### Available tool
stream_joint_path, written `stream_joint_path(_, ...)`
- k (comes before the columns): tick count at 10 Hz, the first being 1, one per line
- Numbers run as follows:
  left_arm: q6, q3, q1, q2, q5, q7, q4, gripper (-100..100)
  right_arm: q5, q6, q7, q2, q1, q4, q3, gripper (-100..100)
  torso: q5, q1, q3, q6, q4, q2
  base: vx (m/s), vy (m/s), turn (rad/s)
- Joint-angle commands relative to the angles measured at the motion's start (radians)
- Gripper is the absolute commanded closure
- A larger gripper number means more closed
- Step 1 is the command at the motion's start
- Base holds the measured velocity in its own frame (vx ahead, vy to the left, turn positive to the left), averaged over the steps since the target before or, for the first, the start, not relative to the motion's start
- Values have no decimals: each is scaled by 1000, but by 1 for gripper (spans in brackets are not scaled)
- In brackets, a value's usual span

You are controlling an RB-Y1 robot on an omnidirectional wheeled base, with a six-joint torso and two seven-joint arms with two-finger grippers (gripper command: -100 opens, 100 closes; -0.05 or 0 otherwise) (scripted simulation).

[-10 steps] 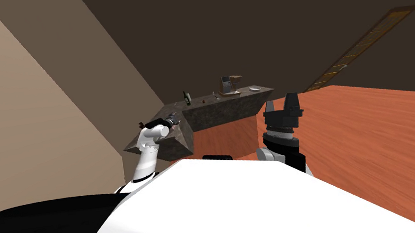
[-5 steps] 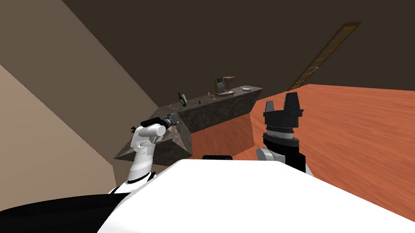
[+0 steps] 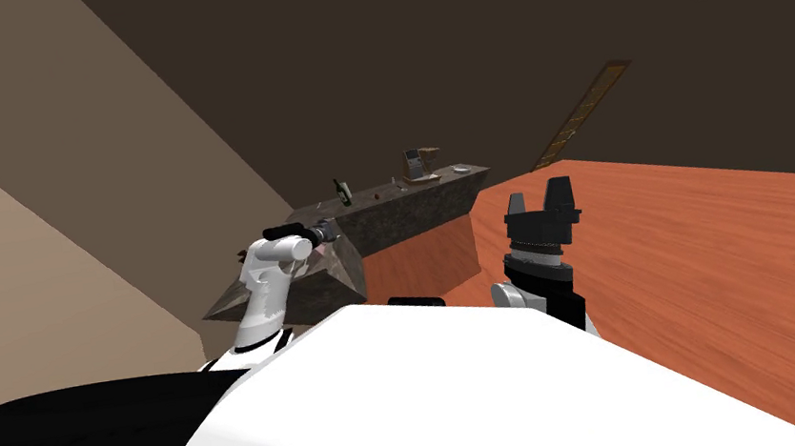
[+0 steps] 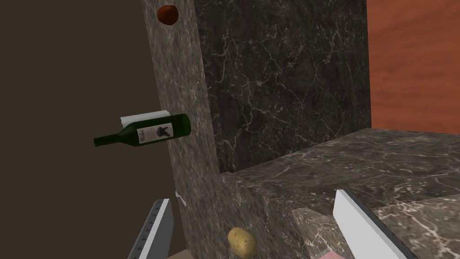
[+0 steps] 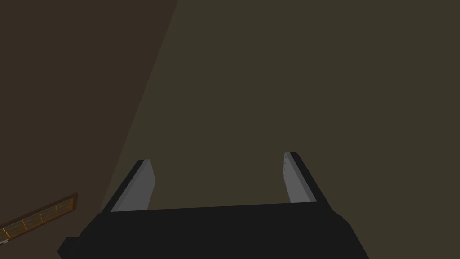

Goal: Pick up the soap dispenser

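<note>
My left gripper (image 3: 329, 232) (image 4: 252, 195) is open and hangs over the near end of a dark marble counter (image 3: 403, 210) (image 4: 269, 81). A small pink thing (image 4: 334, 255) lies by the base of one of its fingers; I cannot tell what it is. Nothing is between the fingers. A yellowish potato (image 4: 241, 242) lies on the counter close ahead of the gripper. I cannot make out a soap dispenser for certain. My right gripper (image 3: 537, 202) (image 5: 217, 158) is raised beside my chest, open and holding nothing.
A green wine bottle (image 3: 342, 192) (image 4: 148, 131) stands farther along the counter with a white thing behind it. Beyond are a brown round thing (image 4: 167, 14), a grey device (image 3: 414, 163) and a plate (image 3: 459, 169). Orange wood floor (image 3: 723, 230) spreads on the right.
The whole head view has swung: the counter and the wall frame have slid left and look smaller, so I have turned. The right arm keeps its pose; the left has shifted a little, still over the counter's near end.
</note>
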Motion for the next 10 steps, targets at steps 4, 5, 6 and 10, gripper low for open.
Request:
stream_joint_path(4, 105, 27, 7, 39, 38, 9, -22, -100, 0, 0, 0, 0, 0, 0, 0, 0, 0, 2, 0, 1, 0, 0, -40, 52, -148)
stream_joint_path(5, 145, 39, 9, 55, 53, 16, -32, -100, 0, 0, 0, 0, 0, 0, 0, 0, 0, 2, 0, 0, 0, 0, -32, 61, -154)
stream_joint_path(6, 153, 39, 9, 55, 53, 16, -32, -100, 0, 0, 0, 0, 0, 0, 0, 0, 0, 2, 0, 0, 0, -1, -30, 57, -98)
stream_joint_path(10, 245, 61, 13, 86, 82, 32, -48, -100, 0, 0, 0, 0, 0, 0, 0, 0, 1, 3, -1, 0, 0, -1, -33, 69, -130)
